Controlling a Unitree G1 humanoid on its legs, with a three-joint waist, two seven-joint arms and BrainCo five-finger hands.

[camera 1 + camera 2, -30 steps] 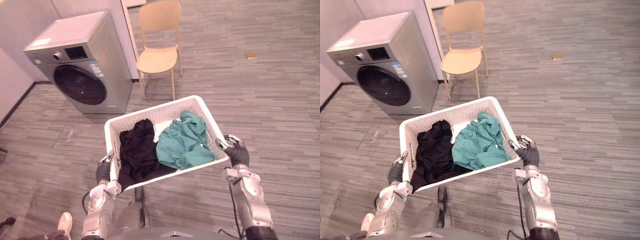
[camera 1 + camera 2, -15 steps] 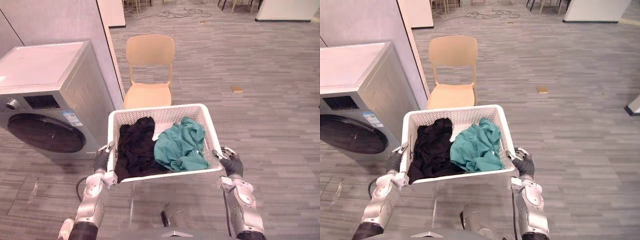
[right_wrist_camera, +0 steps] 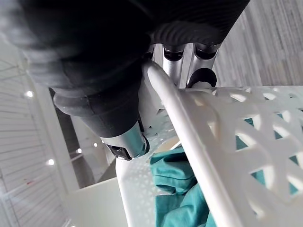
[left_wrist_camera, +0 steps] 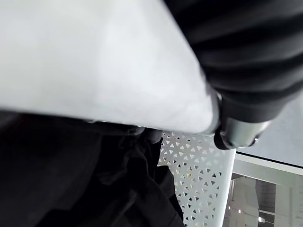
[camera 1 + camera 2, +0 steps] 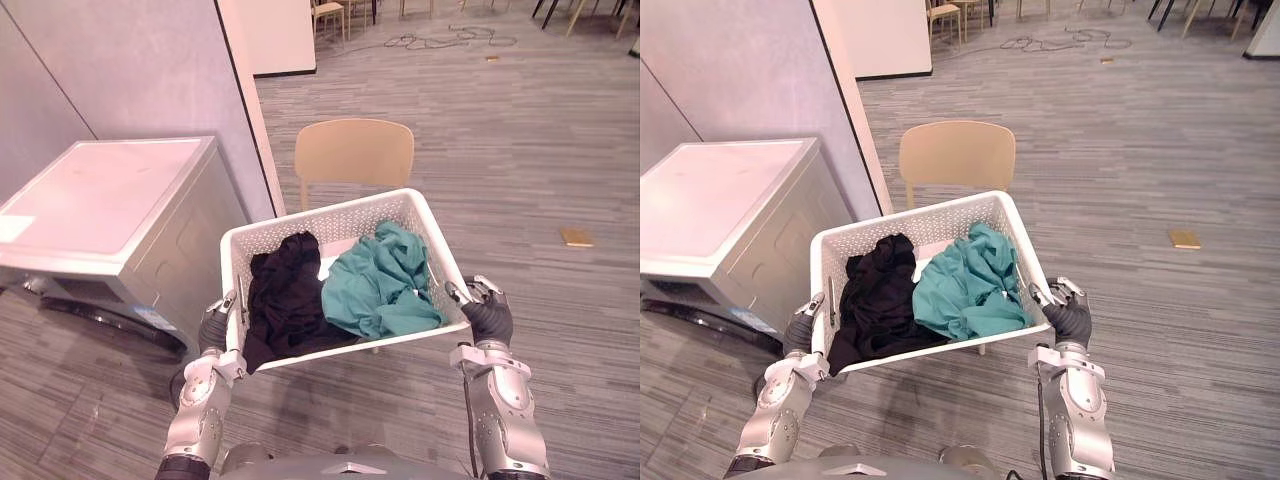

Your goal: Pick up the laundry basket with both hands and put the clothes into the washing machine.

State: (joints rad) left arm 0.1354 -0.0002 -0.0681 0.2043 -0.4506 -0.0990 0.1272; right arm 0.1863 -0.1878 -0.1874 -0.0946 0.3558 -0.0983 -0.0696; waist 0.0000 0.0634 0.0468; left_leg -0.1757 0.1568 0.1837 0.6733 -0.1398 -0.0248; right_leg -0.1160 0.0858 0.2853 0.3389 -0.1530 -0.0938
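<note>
Basket: the white lattice laundry basket [image 5: 330, 218] hangs off the floor, held between the two hands at its short ends.
Left half: a black garment [image 5: 285, 300] is heaped there, spilling toward the near rim.
Right half: a teal garment [image 5: 380, 285] is bunched there, with a scrap of white cloth between the two at the back.
Left hand [image 5: 213, 328]: fingers curled over the left rim, beside the black garment.
Right hand [image 5: 487, 318]: fingers hooked over the right rim, clamping it; the teal garment lies just inside.
Washing machine [image 5: 110, 215]: stands on the floor to the left beyond the basket, against a grey wall.
Chair [image 5: 353, 152]: tan, just behind the basket's far wall.
Floor: a small tan object [image 5: 577, 237] lies well off to the right.
</note>
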